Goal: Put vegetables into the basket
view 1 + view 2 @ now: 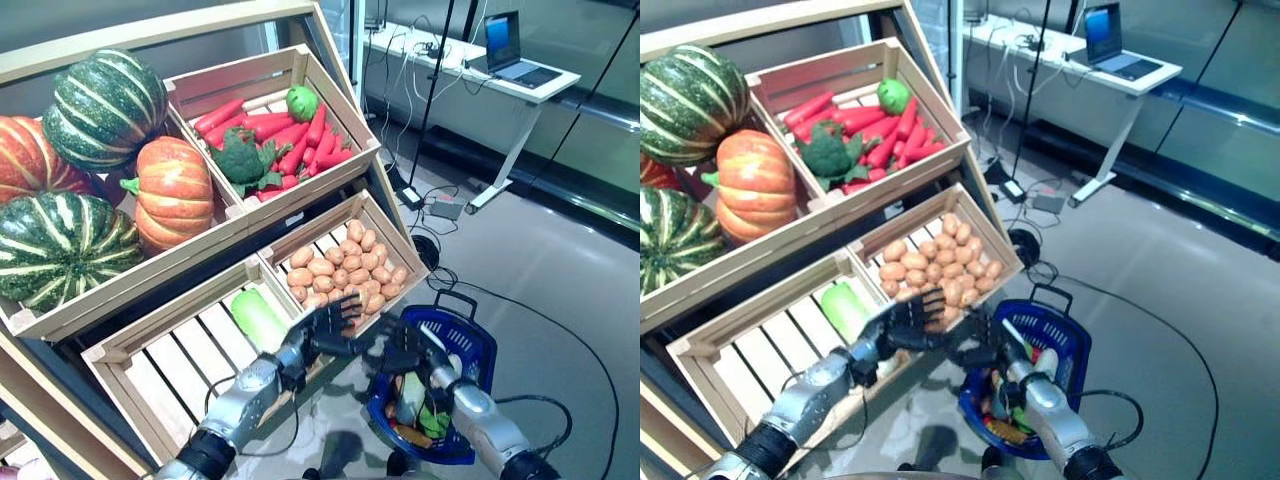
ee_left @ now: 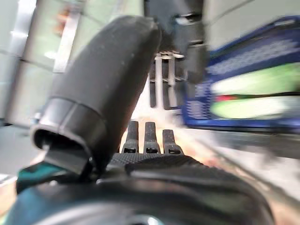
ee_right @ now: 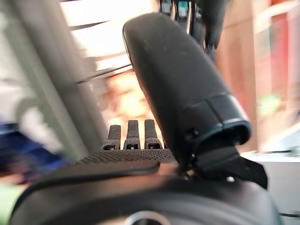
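We see the basket [image 1: 470, 345], blue plastic with a black handle, standing on the floor beside the lower right corner of the wooden shelf [image 1: 250, 215] and already holding green and orange vegetables [image 1: 415, 405]. Our left hand [image 1: 330, 320] and right hand [image 1: 400, 350] hover with fingers spread and empty between the basket and the potato crate [image 1: 345, 265]. A pale green vegetable [image 1: 257, 318] lies in the neighbouring crate; pumpkins [image 1: 170, 190] and carrots [image 1: 290, 135] fill the crates above.
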### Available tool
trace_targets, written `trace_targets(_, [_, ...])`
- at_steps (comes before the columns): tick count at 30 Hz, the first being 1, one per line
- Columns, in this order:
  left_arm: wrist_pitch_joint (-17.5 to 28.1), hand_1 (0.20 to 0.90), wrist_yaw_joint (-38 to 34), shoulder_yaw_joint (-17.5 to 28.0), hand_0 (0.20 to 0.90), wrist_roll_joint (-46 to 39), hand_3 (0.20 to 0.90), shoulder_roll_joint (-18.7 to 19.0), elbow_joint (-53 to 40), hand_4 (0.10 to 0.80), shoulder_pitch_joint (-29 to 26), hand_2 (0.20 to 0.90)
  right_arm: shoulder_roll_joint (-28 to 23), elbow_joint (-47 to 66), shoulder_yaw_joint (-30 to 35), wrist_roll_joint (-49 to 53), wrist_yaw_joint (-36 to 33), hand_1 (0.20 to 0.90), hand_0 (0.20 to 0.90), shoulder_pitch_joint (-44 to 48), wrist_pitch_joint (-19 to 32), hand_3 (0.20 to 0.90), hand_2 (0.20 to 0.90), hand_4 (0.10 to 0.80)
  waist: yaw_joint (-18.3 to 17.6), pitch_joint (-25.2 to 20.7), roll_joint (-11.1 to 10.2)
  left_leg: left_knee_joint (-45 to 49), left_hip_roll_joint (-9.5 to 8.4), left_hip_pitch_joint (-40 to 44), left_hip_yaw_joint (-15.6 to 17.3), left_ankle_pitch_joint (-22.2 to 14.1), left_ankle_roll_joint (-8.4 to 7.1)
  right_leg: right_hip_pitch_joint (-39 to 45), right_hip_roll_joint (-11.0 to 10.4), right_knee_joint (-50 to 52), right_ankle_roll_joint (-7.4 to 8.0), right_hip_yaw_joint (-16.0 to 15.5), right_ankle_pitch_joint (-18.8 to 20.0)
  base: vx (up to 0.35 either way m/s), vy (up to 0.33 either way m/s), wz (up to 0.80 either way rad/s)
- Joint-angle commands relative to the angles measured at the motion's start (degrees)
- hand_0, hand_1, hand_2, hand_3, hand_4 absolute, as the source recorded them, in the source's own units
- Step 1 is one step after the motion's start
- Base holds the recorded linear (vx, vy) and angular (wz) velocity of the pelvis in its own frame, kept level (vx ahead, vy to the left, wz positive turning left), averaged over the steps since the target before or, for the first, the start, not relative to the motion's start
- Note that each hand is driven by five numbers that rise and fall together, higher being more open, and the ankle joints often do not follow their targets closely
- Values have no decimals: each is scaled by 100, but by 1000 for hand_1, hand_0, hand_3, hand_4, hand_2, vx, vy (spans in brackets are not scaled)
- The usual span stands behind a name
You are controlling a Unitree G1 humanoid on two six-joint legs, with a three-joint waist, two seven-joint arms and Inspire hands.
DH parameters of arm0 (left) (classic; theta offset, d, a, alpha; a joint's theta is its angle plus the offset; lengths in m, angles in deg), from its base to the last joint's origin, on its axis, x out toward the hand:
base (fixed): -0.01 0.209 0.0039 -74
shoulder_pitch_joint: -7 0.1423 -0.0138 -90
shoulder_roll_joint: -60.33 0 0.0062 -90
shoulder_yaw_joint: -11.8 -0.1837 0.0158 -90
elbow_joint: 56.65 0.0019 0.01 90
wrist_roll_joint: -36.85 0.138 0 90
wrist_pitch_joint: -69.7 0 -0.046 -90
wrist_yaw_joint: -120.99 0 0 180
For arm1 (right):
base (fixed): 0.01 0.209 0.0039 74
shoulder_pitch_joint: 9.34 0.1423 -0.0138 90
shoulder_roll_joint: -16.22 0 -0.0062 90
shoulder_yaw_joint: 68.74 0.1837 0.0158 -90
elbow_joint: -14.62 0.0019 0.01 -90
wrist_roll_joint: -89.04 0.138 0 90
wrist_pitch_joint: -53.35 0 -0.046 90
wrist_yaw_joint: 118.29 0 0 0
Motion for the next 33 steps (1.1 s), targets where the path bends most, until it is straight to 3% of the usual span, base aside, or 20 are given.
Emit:
trace_targets(1, [291, 900, 51, 159, 900, 427, 900, -180, 604, 800, -237, 900, 148, -304, 238, -442, -33, 900, 900, 185, 154, 900, 900, 800, -91, -154, -46, 112, 15, -182, 57, -327, -149, 300, -276, 155, 298, -110, -368, -18, 1, -4])
trace_targets(6, [314, 900, -349, 379, 900, 768, 900, -376, 1493, 800, -175, 900, 358, -1187, 510, -384, -181, 900, 900, 170, 78, 900, 900, 800, -103, -41, -18, 123, 37, -181, 110, -327, -144, 293, -254, 178, 287, -66, -376, -18, 1, -8])
trace_targets(11, [748, 900, -626, 716, 900, 322, 900, -382, 1344, 800, -125, 900, 422, -1208, 736, -200, -370, 900, 900, 97, 314, 900, 900, 800, -77, 53, 8, 124, 20, -177, 61, -320, -149, 327, -269, 148, 268, -65, -348, -13, 7, -4])
trace_targets(15, [1246, 900, -778, 934, 900, 451, 900, -271, 948, 800, -121, 900, 398, -1055, 899, -18, -505, 900, 900, 48, 388, 900, 900, 800, -49, 55, 22, 99, 21, -159, 26, -317, -169, 375, -289, 100, 252, -100, -338, 4, 1, 2])
trace_targets(19, [1595, 900, -960, 1142, 900, 988, 900, 47, 390, 800, -115, 900, 300, -1061, 1118, 90, -551, 900, 900, -21, 440, 900, 900, 800, -14, 27, 58, 79, 48, -164, 1, -297, -203, 396, -301, 79, 242, -162, -342, 21, 17, 7])
trace_targets(25, [1776, 900, -1152, 1457, 900, 1965, 900, 566, 183, 800, -38, 900, 85, -1028, 1350, -45, -412, 900, 900, -244, 276, 900, 900, 800, -44, -20, 104, 59, 66, -175, -16, -259, -232, 396, -278, 74, 223, -197, -370, 52, 52, 1])
trace_targets(28, [1728, 900, -1211, 1502, 900, 2519, 900, 863, 85, 800, 1, 900, -38, -998, 1413, -150, -293, 900, 900, -373, 192, 900, 900, 800, -69, -31, 109, 61, 63, -208, -9, -251, -244, 365, -258, 64, 218, -194, -382, 52, 54, 2])
trace_targets(33, [1618, 900, -701, 1465, 900, 3221, 900, 1400, 27, 800, 16, 900, -236, -956, 1478, -244, -194, 900, 900, -520, 78, 900, 900, 800, -118, -10, 139, 56, 60, -269, 38, -230, -249, 299, -250, 56, 231, -200, -383, 34, 48, 1])
